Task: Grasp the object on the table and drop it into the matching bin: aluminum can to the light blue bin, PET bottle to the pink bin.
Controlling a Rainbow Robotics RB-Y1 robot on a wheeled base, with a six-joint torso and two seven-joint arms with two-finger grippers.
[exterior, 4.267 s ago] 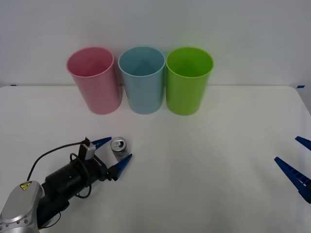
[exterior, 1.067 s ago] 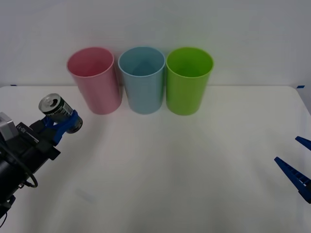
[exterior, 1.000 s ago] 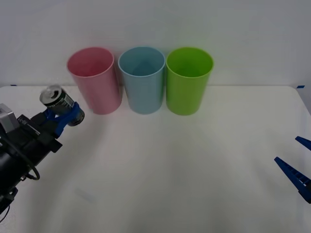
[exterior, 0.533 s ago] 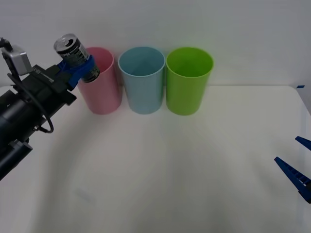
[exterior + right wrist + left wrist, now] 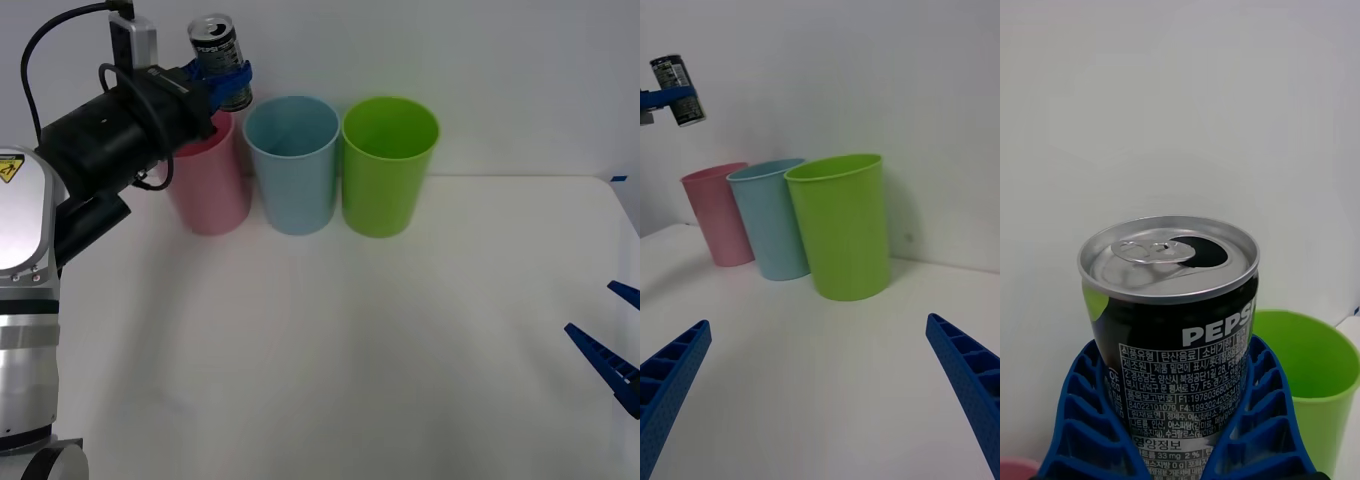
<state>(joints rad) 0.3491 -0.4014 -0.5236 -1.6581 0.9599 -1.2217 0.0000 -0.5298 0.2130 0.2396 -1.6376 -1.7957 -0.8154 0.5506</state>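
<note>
The left end effector (image 5: 228,82) pinches the aluminum can (image 5: 217,56) in the air, just above the pink bin (image 5: 205,185), beside the light blue bin (image 5: 292,165); the right end effector (image 5: 820,390) hangs spread, well apart, over the worktop (image 5: 400,340).

The small silver-topped metal drink can with a black label (image 5: 1171,322) carries the white brand word "PEPSI", cut off at the can's edge. Below it sits a boxed panel of fine Korean print with digit strings too small to read surely; near the bottom it reads "33 mg" and "2%". A yellow warning triangle sticker (image 5: 8,166) sits on the left arm's white housing; its symbol cannot be made out.
</note>
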